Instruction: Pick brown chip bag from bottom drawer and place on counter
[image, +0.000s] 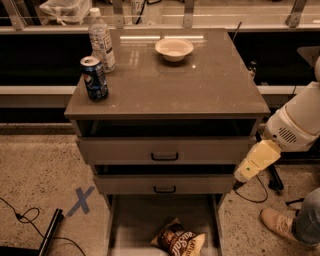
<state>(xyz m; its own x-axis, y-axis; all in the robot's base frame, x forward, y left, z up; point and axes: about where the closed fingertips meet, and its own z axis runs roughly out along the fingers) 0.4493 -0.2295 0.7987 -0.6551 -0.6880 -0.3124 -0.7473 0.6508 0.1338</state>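
The brown chip bag (179, 240) lies on the floor of the open bottom drawer (132, 225), near its front right, pale yellow end to the right. The counter (190, 85) tops the cabinet above it. My arm comes in from the right edge. Its pale yellow end link slopes down-left beside the cabinet's right side, and the gripper (239, 184) is the pale yellow end part at the level of the middle drawer. It is above and to the right of the bag and apart from it.
A blue soda can (94, 78), a plastic bottle (102, 40) and a pale bowl (174, 49) stand on the counter. The two upper drawers (165, 152) are slightly ajar. A person's shoe (277, 225) is at right. A blue tape X (80, 201) and cables (30, 220) lie at left.
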